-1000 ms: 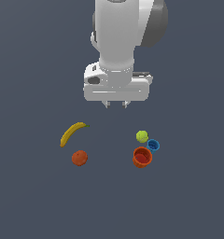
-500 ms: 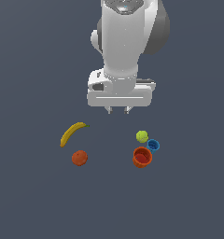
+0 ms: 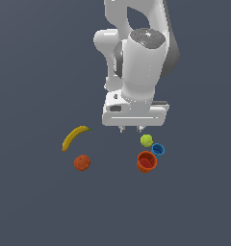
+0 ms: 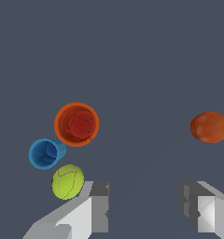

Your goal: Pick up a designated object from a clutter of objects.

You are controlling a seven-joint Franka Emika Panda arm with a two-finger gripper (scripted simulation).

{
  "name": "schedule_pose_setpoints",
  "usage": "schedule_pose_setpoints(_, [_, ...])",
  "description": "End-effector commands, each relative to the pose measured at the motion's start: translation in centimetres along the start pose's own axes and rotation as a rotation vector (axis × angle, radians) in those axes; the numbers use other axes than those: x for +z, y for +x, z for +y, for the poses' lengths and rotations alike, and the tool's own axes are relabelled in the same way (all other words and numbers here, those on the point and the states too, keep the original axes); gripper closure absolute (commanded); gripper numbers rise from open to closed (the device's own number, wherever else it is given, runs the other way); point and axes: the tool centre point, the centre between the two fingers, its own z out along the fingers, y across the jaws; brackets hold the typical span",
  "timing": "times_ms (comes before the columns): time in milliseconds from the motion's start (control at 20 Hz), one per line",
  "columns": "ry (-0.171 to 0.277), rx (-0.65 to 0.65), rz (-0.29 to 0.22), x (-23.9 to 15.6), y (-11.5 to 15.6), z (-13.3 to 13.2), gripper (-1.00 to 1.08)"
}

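In the exterior view, the gripper point(image 3: 131, 129) hangs above the floor with only its fingertips showing below the white hand, holding nothing. The orange-red cup point(image 3: 147, 162) stands upright toward the exterior view's right, touching the small blue cup point(image 3: 158, 149); the yellow-green ball point(image 3: 146, 140) sits just beside both. The banana point(image 3: 75, 137) and orange fruit point(image 3: 82, 162) lie well apart on the left.

In the wrist view, the fingers point(image 4: 99, 206) are spread wide, empty. The cup point(image 4: 76, 124) shows its red inside.
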Motion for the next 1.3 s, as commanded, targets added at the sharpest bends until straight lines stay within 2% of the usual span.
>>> schedule_pose_setpoints(0, [-0.008, -0.009, 0.028, 1.7, 0.8, -1.3, -0.2])
schedule_pose_setpoints(700, [-0.016, -0.08, 0.182, 10.5, 3.4, -9.3, -0.2])
schedule_pose_setpoints(1250, [-0.002, -0.115, 0.236, 13.6, 3.3, -12.6, -0.2])
